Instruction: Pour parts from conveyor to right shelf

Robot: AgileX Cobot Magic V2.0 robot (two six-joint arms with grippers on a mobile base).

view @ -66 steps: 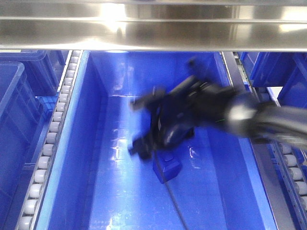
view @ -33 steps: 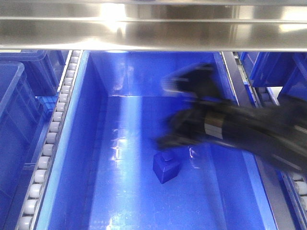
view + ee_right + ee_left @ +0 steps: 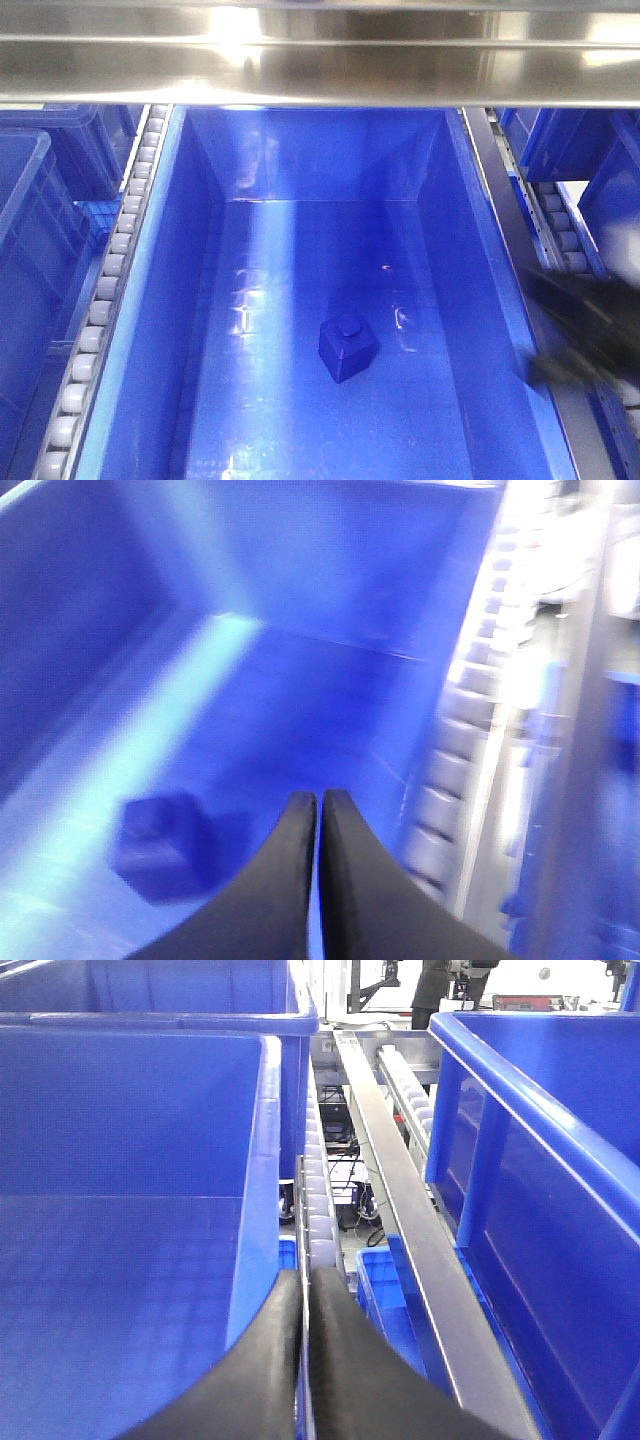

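Front and right-wrist views: same bin [image 3: 300,300] interior.

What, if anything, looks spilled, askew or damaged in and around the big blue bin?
Nothing stands out. The blue block sits alone on the floor of the big blue bin, turned slightly askew to its walls, which is normal for a dropped part. The roller rows look intact, with no spill visible.

Small blue block [image 3: 347,348] with a round knob on top sits alone on the floor of the big blue bin [image 3: 200,300] — roughly mid-floor, clear of every wall. The bin rests on the steel shelf [image 3: 320,60] between white roller rows [image 3: 105,290], more blue bins [image 3: 30,260] on either side. A dark blurred arm [image 3: 585,335] shows at the right edge — outside the bin; its end effector can't be made out.
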